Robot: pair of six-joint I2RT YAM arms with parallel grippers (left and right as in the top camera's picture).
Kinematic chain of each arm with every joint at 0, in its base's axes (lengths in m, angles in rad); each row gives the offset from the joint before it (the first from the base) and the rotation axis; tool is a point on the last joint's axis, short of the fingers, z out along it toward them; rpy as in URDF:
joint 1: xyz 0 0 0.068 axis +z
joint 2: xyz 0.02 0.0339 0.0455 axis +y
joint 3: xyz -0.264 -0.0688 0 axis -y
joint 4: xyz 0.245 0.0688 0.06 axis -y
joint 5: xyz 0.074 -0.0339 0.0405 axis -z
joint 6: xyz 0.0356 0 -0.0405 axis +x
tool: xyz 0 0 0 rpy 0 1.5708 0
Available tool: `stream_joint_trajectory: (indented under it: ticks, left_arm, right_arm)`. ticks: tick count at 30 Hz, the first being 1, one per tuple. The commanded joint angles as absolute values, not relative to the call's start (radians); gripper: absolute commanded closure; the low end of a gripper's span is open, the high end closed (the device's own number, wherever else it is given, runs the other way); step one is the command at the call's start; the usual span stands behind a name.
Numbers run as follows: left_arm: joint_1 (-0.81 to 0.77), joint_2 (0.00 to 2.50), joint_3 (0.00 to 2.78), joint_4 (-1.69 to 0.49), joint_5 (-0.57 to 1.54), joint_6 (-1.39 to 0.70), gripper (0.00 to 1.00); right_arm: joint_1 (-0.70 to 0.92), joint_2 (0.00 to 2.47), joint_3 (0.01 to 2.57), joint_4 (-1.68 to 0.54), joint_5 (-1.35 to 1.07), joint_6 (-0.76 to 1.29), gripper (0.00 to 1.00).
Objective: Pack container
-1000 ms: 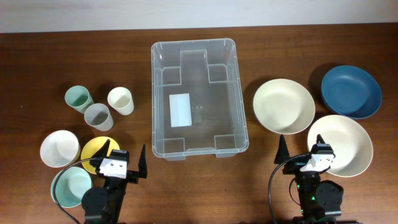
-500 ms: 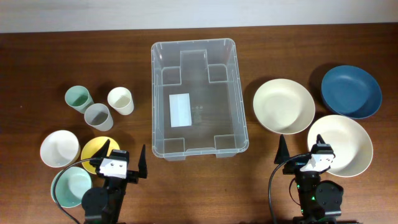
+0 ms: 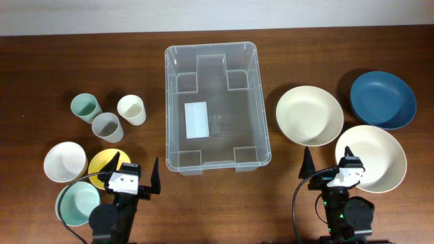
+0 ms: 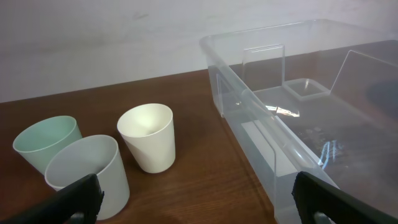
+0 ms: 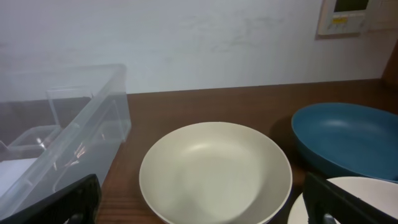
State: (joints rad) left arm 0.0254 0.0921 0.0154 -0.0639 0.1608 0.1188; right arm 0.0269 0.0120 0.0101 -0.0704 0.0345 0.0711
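The container (image 3: 211, 45), a large clear plastic bin with a white label on its floor, stands empty at the table's middle. It also shows at the right of the left wrist view (image 4: 249, 93) and the left of the right wrist view (image 5: 93, 118). My left gripper (image 3: 134, 167) is open and empty at the front left, short of the bin's near left corner; in its wrist view (image 4: 199, 199) bare wood lies between the fingers. My right gripper (image 3: 328, 166) is open and empty at the front right, with a cream bowl (image 5: 214, 171) ahead of it.
Left of the bin stand a mint cup (image 3: 86, 107), a grey cup (image 3: 107, 127) and a cream cup (image 3: 131, 109), with white (image 3: 64, 161), yellow (image 3: 102, 165) and mint (image 3: 78, 202) bowls nearer. To the right lie cream (image 3: 308, 115), blue (image 3: 382, 99) and larger cream (image 3: 376, 156) bowls.
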Motion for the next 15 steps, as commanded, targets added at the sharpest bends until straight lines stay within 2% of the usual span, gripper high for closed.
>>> stream_joint_trajectory:
  ticks: [1, 9, 15]
  left_arm:
    - [0.027, 0.083, 0.01, -0.063, 0.165, 0.11, 0.0]
    - [0.027, 0.128, 0.068, -0.124, 0.164, 0.021, 0.0]
    - [0.027, 0.257, 0.273, -0.21, 0.111, 0.022, 0.0]
  right_arm:
    - [0.033, 0.015, 0.006, -0.082, 0.007, 0.149, 0.01]
    - [0.033, 0.173, 0.046, -0.084, 0.007, 0.2, 0.01]
    - [0.032, 0.426, 0.244, -0.114, 0.008, 0.199, 0.01]
